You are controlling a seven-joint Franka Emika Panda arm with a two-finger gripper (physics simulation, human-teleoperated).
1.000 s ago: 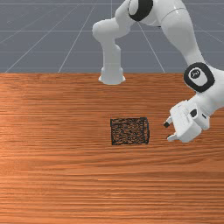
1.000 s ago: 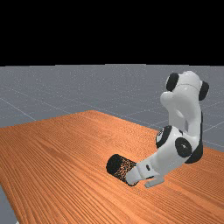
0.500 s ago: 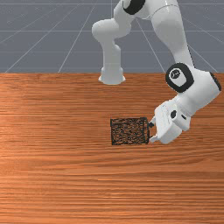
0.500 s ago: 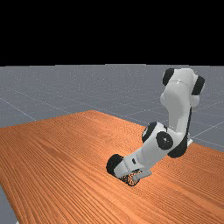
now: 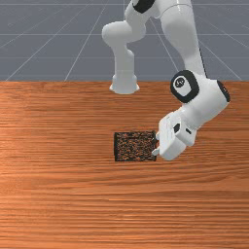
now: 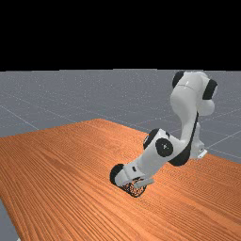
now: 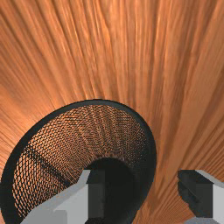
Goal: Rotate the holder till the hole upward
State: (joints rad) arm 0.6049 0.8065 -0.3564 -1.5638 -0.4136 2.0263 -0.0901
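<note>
- Shifted a little toward the front view's left since half a second ago: black mesh holder (image 5: 136, 147), along with the gripper (image 5: 156, 144).
- Lying on its side on the orange-brown table (image 5: 58, 194), near the middle of the front view: the same round holder, with its mouth facing sideways, toward the gripper.
- Held wide apart, with open space between: the two fingers, not clamped on anything.
- Seen in the wrist view: one finger (image 7: 94, 192) across the holder's open mouth, the other (image 7: 194, 192) outside the black rim (image 7: 103, 102), with a strip of table showing between that outer finger and the rim. Hard to tell whether the first finger touches the mesh.
- Reaching down at a slant in the far view, from right of the middle toward the left: white and grey arm (image 6: 155, 162), with its hand low and overlapping part of the holder.
- Visible past the hand there: dark end (image 6: 116, 173) of the holder.
</note>
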